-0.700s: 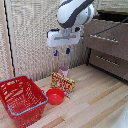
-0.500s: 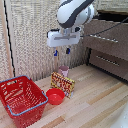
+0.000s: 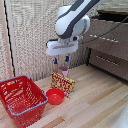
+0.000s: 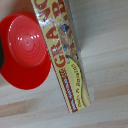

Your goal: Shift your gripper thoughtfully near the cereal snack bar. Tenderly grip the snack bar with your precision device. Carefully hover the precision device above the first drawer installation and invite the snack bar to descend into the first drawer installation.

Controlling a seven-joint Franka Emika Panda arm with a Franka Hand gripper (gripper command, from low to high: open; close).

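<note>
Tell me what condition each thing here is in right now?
gripper: open, empty, hovering above the snack bar.
cereal snack bar: standing on edge on the floor beside the red bowl.
red bowl: appears upright.
red basket: upright, looks empty.
top drawer: pulled open.
lower drawer: looks closed.

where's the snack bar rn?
On the wooden floor in the exterior view, the cereal snack bar stands just right of the red bowl, below the gripper.
</note>
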